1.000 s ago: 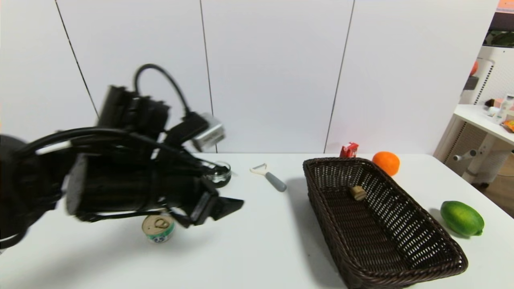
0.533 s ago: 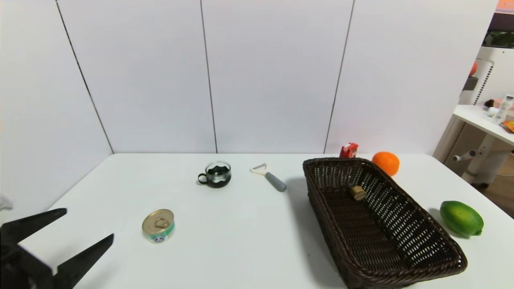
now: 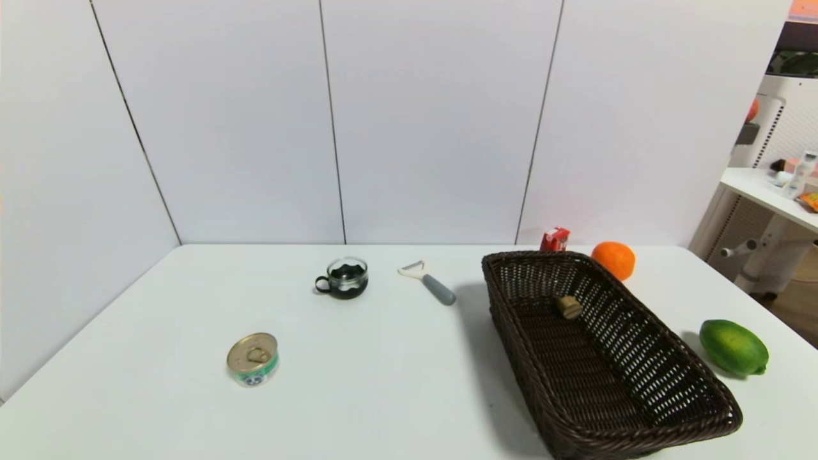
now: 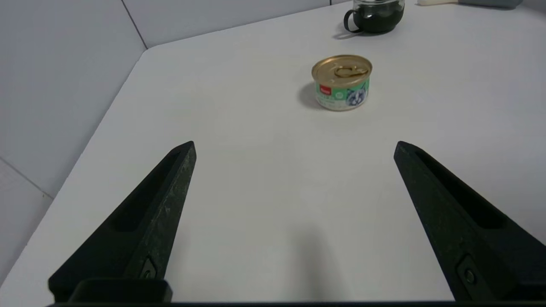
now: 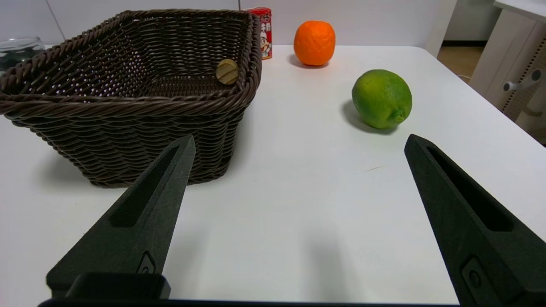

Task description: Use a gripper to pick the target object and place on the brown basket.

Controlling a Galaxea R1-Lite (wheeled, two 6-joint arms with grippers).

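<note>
The small tan-brown nut [image 3: 568,307] lies inside the dark-brown wicker basket [image 3: 671,418], near its far end; it also shows in the right wrist view [image 5: 227,71] against the basket's [image 5: 128,106] inner wall. Neither arm shows in the head view. My left gripper [image 4: 294,145] is open and empty, low over the table's near left part, with the gold-lidded can ahead of it. My right gripper [image 5: 300,140] is open and empty, low over the table between the basket and the green fruit.
A gold-lidded can [image 3: 252,360] stands front left. A glass cup [image 3: 346,278] and a grey-handled peeler [image 3: 429,282] lie at the back. An orange [image 3: 613,259] and a red carton [image 3: 555,239] sit behind the basket; a green fruit [image 3: 733,347] lies to its right.
My left arm, which filled the left of the head view a second ago, has drawn back toward me and left that view. The nut and basket have not moved.
</note>
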